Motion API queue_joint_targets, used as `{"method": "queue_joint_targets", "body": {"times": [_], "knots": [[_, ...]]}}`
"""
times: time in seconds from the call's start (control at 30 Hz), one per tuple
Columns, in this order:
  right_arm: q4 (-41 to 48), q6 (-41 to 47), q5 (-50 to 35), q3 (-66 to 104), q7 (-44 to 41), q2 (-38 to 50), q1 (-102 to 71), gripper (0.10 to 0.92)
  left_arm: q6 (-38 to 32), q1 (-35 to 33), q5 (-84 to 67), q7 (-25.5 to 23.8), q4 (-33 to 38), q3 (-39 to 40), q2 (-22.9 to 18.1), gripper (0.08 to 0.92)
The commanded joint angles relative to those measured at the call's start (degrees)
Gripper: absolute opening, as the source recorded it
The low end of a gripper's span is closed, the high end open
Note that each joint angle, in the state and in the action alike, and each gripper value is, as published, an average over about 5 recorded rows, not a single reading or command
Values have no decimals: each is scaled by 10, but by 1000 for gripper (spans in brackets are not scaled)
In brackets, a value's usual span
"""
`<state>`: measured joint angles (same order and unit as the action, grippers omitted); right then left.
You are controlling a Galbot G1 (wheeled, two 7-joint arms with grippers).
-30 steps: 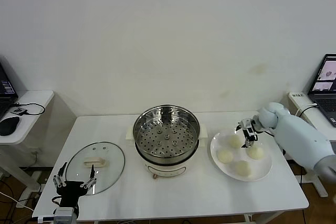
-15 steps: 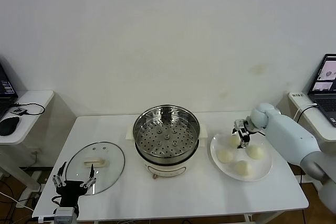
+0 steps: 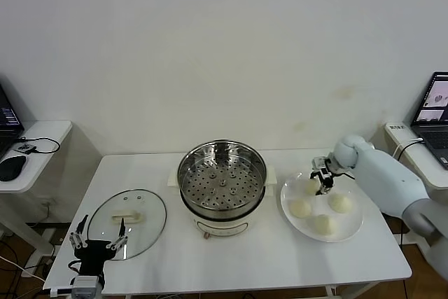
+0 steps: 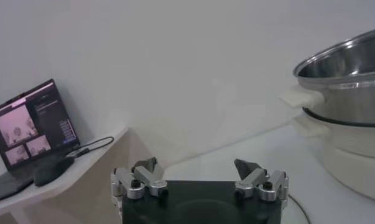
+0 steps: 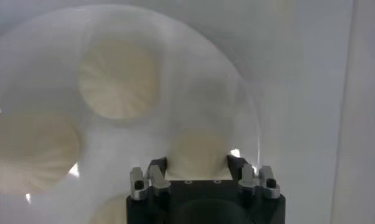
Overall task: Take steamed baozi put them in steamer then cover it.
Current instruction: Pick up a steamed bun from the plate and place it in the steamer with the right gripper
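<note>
**Right hand over the plate of buns, steamer uncovered**

While the left hand (image 3: 98, 244) waits high above the near left corner of the white tabletop (image 3: 231, 257), its fingers spread with nothing between them, the right hand (image 3: 322, 180) hangs over the far left part of the flat round white plate (image 3: 353, 225). From the right wrist view, its two fingers (image 5: 156, 171) stand apart on either side of one small, round, cream-white steamed baozi (image 5: 196, 153); I cannot tell whether they touch it.

Four buns lie on the plate: the one under the hand (image 3: 311, 188), one toward the steamer (image 3: 300, 209), one on the right (image 3: 340, 203) and one nearest the front edge (image 3: 323, 224). The plate sits just to the right of the round, shiny stainless-steel steamer (image 3: 222, 181), which stands at the middle of the tabletop on its white base, its perforated tray bare and open to view.

The round clear glass cover (image 3: 127, 223) with its cream-white bar handle lies flat on the tabletop, well to the left of the steamer and just beyond the left hand. A laptop (image 4: 35, 125) stands on a side table to the left.
</note>
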<state>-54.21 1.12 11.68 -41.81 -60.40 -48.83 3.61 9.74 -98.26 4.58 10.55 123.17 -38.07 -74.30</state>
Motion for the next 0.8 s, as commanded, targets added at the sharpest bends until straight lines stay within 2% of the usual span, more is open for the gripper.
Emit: {"method": "queue_joint_targets", "body": {"times": [0.03,0.2,0.47,0.63,0.8], "knots": [[-102,24,-86,-54,-4,59,65,636,-1,2,-2,0,1,3,3,823],[-144,38,-158,-115,1,65,169,642,-3,5,-3,2,1,8,3,823],[-144,27,-238,-212,31,-14,307,645,-6,6,-13,6,-1,11,3,823],[-139,-2,-261,-234,57,-80,322,645,-9,2,-21,10,-7,6,4,823],[-136,-47,-241,-257,71,-152,320,647,-12,1,-22,12,-10,5,1,823]]}}
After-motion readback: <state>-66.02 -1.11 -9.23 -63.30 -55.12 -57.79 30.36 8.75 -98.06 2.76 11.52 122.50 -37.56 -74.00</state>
